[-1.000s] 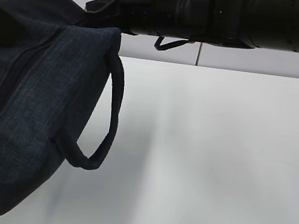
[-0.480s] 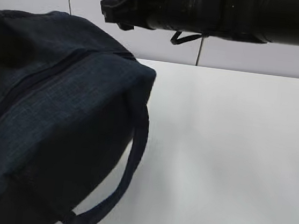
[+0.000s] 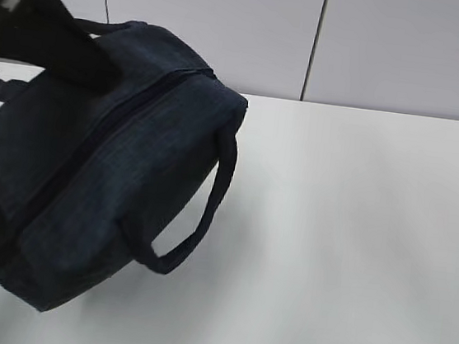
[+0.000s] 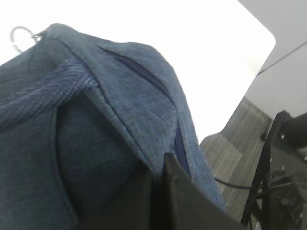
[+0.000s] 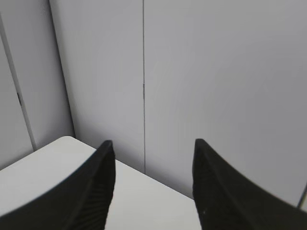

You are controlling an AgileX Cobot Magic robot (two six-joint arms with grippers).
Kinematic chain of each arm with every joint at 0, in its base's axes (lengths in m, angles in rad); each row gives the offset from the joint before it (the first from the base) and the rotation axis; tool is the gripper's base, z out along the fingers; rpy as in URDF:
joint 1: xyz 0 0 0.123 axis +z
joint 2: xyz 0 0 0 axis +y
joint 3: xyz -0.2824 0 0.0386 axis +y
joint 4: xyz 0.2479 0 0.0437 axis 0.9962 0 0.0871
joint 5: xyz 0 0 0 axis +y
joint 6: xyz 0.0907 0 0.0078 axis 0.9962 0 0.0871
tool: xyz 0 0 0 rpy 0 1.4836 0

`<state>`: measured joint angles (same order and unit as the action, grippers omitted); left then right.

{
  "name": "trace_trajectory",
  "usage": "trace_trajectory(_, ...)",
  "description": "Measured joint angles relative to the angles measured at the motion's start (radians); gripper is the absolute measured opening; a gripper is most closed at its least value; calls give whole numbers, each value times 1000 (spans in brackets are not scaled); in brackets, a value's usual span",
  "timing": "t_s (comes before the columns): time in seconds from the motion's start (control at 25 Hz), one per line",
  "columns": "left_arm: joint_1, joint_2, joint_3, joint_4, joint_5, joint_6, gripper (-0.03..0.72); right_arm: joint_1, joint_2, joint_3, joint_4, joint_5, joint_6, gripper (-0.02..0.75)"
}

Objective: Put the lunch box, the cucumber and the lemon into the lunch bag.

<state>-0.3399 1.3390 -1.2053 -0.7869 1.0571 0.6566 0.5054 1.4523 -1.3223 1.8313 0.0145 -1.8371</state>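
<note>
Lunch bag (image 3: 105, 174) hangs tilted at nine o'clock over the tabletop (image 3: 355, 236), its contents hidden and zipper shut. Left claw (image 4: 160, 191) is pinched on its fabric. Right claw (image 5: 153, 187), apart and empty, has left the exterior view.

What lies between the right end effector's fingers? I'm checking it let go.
Nothing: right wrist view shows the right end effector open on grey wall panels and white tabletop.
</note>
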Motion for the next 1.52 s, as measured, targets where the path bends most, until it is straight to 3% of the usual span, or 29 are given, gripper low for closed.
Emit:
trace_trajectory(0.32,-7,157,0,-309,-160,38,-9,0,-216,189,10,-147,-15,394)
trace_trajectory(0.68,-154,338,-56,-661,-483,135,-9,0,-344,280,22,-306,-38,395)
trace_trajectory(0.88,-167,464,-136,-808,-613,146,-9,0,-368,295,27,-372,-66,375)
trace_trajectory(1.2,-163,581,-142,-825,-633,149,-10,0,-372,297,31,-412,-108,369)
trace_trajectory(1.52,-143,587,-148,-769,-625,134,-10,0,-372,297,31,-412,-111,369)
